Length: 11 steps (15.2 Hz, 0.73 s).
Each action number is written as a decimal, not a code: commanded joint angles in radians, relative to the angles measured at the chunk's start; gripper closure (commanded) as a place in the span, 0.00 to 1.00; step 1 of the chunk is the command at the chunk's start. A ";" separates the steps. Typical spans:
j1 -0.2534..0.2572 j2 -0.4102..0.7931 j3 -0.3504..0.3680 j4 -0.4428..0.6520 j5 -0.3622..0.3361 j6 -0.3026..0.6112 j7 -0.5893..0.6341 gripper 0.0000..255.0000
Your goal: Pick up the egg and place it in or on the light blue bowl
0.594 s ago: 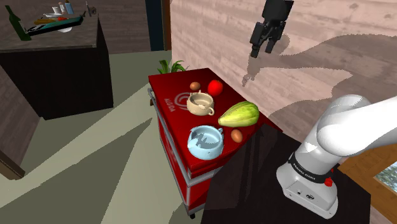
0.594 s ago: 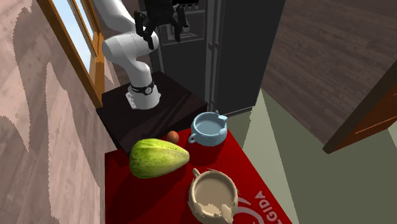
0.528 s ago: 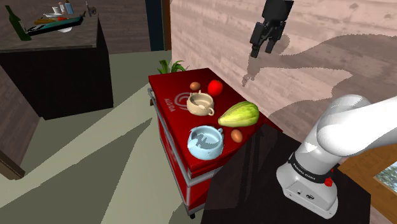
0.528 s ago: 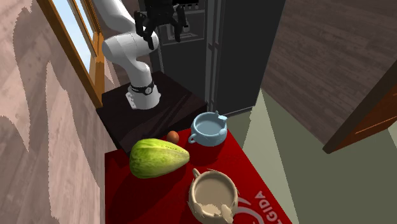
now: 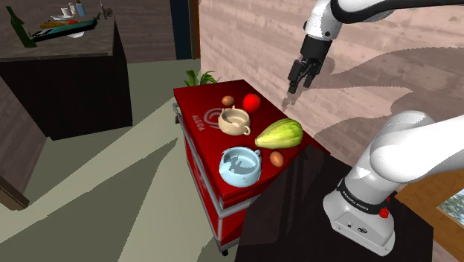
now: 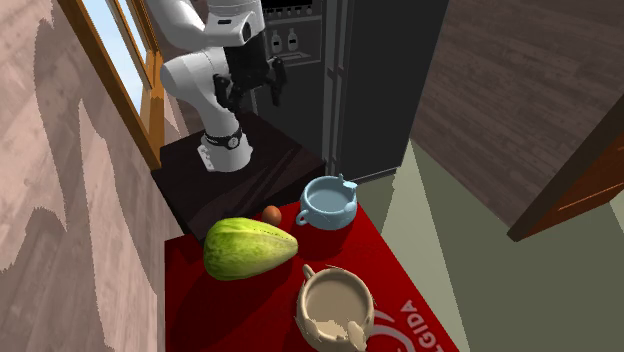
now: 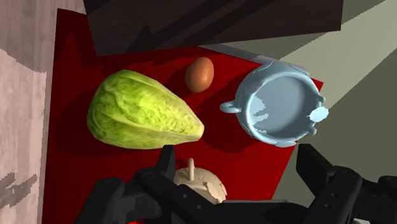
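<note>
A brown egg (image 5: 276, 158) (image 6: 271, 213) (image 7: 200, 74) lies on the red table (image 5: 195, 104), between a green squash (image 5: 279, 134) (image 7: 143, 119) and the light blue bowl (image 5: 240, 165) (image 6: 328, 203) (image 7: 280, 105). The bowl has two small handles and holds nothing. My black gripper (image 5: 296, 80) (image 6: 250, 92) (image 7: 238, 156) hangs open high above the table, over its wall side, holding nothing. In the wrist view the egg and the blue bowl lie ahead of the spread fingers (image 7: 167, 162).
A beige bowl (image 5: 234, 120) (image 6: 335, 305) stands at the table's middle, with a red tomato (image 5: 251, 102) and a brown round thing (image 5: 228, 100) beyond it. A wooden wall runs behind the table. My dark stand (image 5: 297, 201) adjoins the egg's end. A counter (image 5: 67, 45) stands far left.
The gripper has come down toward the table, and more of the white arm now shows above it. The egg, bowls and squash have not moved.
</note>
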 commanded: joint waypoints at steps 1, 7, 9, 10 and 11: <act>-0.002 0.000 -0.016 -0.071 0.001 0.074 -0.015 0.00; -0.010 0.063 -0.080 -0.238 -0.004 0.306 -0.079 0.00; -0.009 0.106 -0.105 -0.283 -0.003 0.395 -0.105 0.00; -0.007 0.132 -0.119 -0.304 -0.002 0.441 -0.118 0.00; -0.004 0.162 -0.133 -0.322 0.001 0.489 -0.133 0.00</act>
